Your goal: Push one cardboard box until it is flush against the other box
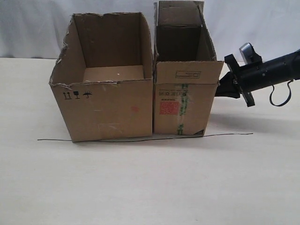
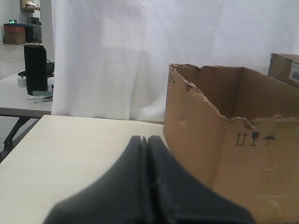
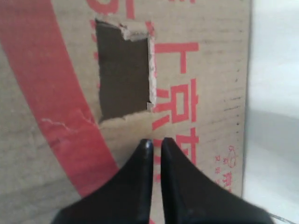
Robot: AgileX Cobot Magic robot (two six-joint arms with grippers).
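While it stands on the bench (image 1: 150, 187):
Tall box (image 1: 185, 96): brown, red square label, green tape, flaps up, touching the wide box (image 1: 105, 105).
Right hand (image 3: 155, 145): fingers nearly together, holding nothing, at its side.
Left hand (image 2: 144, 140): pressed together, holding nothing.

Three black handling symbols, two upright arrows, a glass and an umbrella, are printed near the upper corner of the wide box (image 1: 102, 105), and are seen again in the left wrist view. On the narrow box (image 1: 187, 96) a red square label (image 1: 168, 108) is stuck, its print too small to be read. Large red Chinese characters, one like 京, are shown on its side in the right wrist view.
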